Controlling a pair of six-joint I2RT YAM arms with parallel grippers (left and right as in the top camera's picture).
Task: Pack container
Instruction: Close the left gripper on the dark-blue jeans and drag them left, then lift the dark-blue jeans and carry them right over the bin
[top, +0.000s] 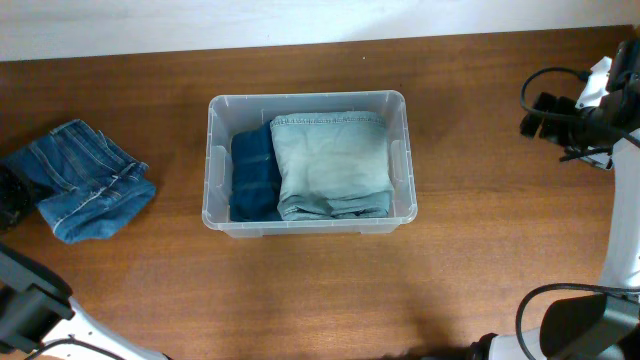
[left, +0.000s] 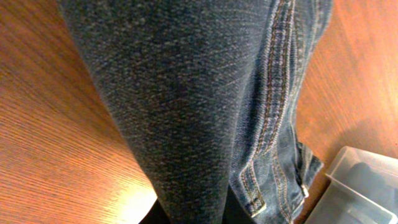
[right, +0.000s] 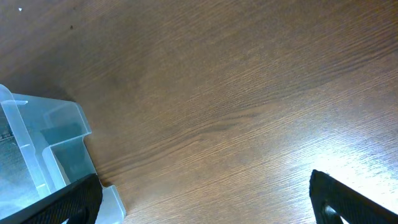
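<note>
Left pincer (top: 10, 195) against the loose jeans (top: 88, 180), left of the container (top: 213, 150) — grip unreadable, denim blocks its camera.
Right pincer (right: 204, 177) right of it, spread wide, empty — light jeans (top: 335, 160) and dark jeans (top: 255, 175) folded inside.

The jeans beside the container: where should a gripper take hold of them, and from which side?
Probably the bunched left end of the jeans, from above. They lie in a soft folded heap, so the stacked layers there give something to pinch, away from the container.
</note>
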